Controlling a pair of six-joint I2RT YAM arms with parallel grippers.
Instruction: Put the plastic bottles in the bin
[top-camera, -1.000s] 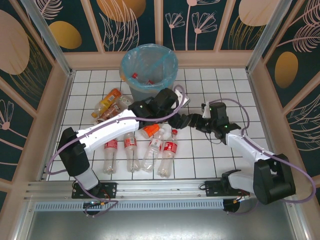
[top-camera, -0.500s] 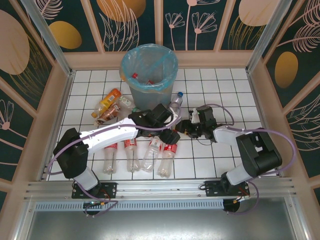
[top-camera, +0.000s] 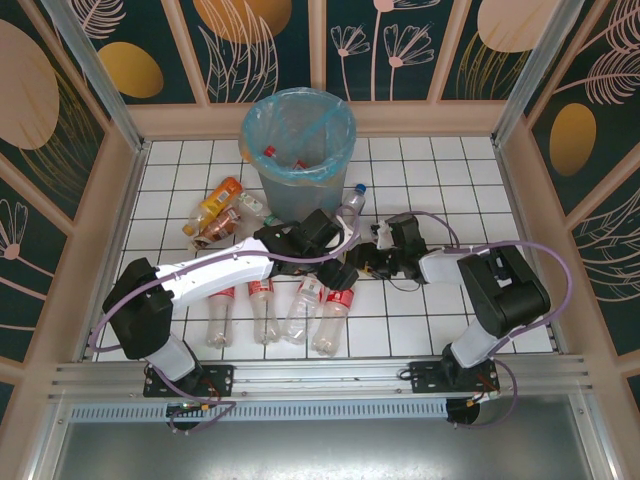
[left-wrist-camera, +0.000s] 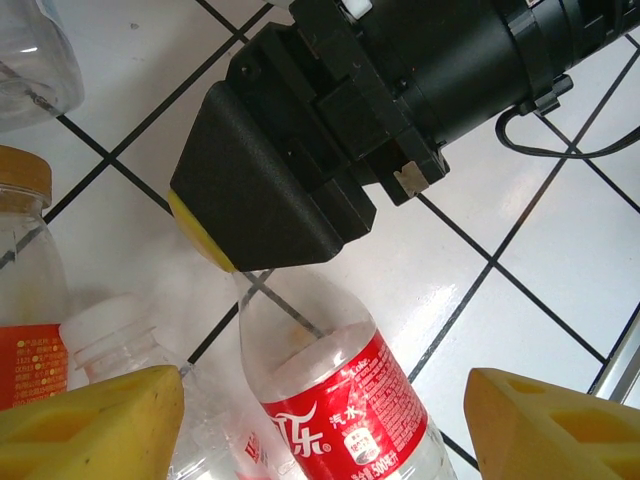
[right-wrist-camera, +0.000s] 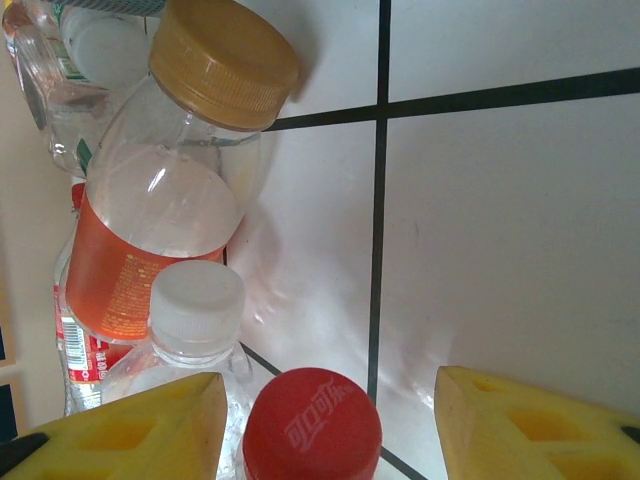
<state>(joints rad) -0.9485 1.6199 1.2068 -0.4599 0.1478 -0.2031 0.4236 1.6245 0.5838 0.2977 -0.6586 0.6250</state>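
Note:
The bin stands at the back with two red-capped bottles inside. A row of clear red-labelled bottles lies in front of the arms. My left gripper is open, its yellow fingers astride the body of a red-labelled bottle. My right gripper is open too, its fingertips either side of that bottle's red cap. A white-capped bottle and an orange-labelled, gold-capped one lie beside it.
Orange and clear bottles are heaped left of the bin, and a blue-capped bottle lies to its right. The two grippers nearly touch; the right one's black body hangs just below the left one's fingers. The right half of the tiled floor is bare.
The left arm has come down from the bin over the bottle row. The right arm has swung left and low to the same bottle's cap. Little shift in the last half second.

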